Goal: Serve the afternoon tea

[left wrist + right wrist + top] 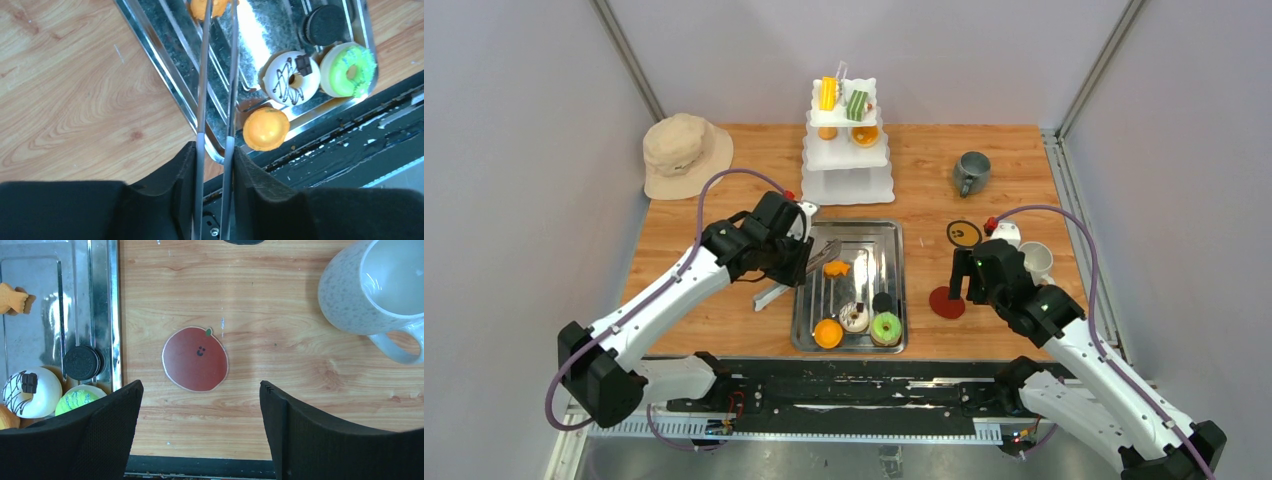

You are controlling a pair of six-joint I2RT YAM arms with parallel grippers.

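My left gripper (214,150) is shut on a pair of metal tongs (201,75). Their tips reach over an orange pastry (836,268) in the steel tray (896,240), one arm crossing above it. Near the tray's front lie an orange tart (265,128), a white chocolate-drizzled donut (291,77), a green donut (348,69) and a black cookie (325,24). The white tiered stand (849,165) holds an orange pastry (827,93) and a green one (857,104) on top. My right gripper (200,385) hangs open over a red coaster (195,359), beside the white mug (370,285).
A grey mug (972,172) stands at the back right. A yellow coaster (965,233) lies in front of it. The beige hat (686,152) sits at the back left corner. Grey walls close in three sides of the wooden table (694,260).
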